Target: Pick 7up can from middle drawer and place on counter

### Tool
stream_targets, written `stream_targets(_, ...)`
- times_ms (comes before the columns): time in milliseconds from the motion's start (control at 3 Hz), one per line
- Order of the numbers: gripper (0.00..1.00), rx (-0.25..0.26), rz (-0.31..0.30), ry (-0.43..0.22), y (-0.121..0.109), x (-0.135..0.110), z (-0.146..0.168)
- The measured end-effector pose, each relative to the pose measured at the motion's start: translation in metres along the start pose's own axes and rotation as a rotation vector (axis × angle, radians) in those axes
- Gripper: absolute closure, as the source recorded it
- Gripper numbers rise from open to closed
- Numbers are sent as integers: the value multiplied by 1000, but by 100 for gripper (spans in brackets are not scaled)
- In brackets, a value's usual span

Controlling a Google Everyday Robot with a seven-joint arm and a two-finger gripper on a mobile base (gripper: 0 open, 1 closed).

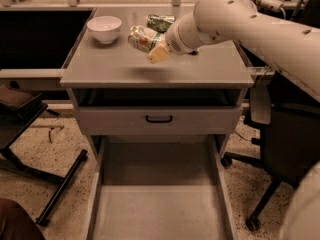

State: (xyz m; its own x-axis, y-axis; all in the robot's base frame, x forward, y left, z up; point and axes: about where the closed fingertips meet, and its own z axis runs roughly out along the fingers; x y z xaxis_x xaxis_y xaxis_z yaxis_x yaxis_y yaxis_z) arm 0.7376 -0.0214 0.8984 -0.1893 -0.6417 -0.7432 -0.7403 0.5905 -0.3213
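My gripper (151, 45) is over the middle of the counter (115, 69), reaching in from the right. It is shut on the 7up can (139, 37), a pale can with green and red-orange markings. The can is tilted on its side a little above the counter top. One pale fingertip (157, 56) shows below the can. The middle drawer (160, 209) is pulled out at the bottom of the view, and its grey floor is bare.
A white bowl (104, 28) stands at the counter's back left. A dark green item (160, 21) lies at the back, behind the can. A closed drawer front with a black handle (159, 119) sits under the counter. An office chair (290, 139) stands to the right and a black stand (30, 134) to the left.
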Motion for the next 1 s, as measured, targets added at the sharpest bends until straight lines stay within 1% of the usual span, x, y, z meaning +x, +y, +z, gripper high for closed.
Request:
stream_targets(333,100,-7,17,91,-10,18,30)
stream_targets(667,100,-37,28,173,-7,45,52)
stream_targets(1000,81,-37,29,174,-9,41,48)
